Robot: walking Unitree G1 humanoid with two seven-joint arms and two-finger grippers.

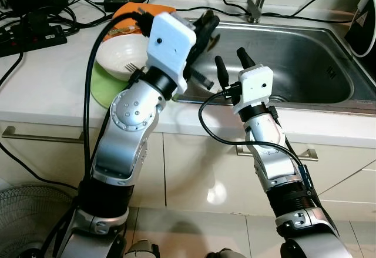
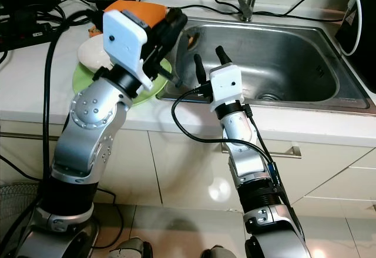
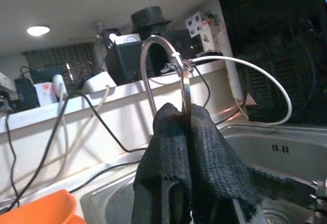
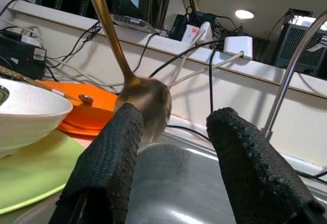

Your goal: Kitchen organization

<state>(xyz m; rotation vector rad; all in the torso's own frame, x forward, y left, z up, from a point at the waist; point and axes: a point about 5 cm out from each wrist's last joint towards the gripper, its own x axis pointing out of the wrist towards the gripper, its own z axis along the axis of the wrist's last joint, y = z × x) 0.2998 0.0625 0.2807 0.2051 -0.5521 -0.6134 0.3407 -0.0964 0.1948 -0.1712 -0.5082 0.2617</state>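
While the left gripper (image 3: 186, 132), fingers clamped on a spoon (image 4: 140, 99), hung over the sink (image 1: 305, 52) at upper centre, the right gripper (image 1: 232, 64) waited fingers apart; passing the spoon to the right gripper seemed next.

Cables, power strip and a floor fan
A black power strip (image 1: 32, 37) feeds tangled cables (across the counter); the fan (image 1: 23, 214) stands below.

left claw (image 3: 188, 147): black fingers (image 3: 166, 152) pressed together on a thin metal handle (image 3: 186, 89) | steel sink (image 3: 276, 142) seen beyond | curved tap (image 3: 150, 66) behind | orange lid (image 3: 38, 208) at edge
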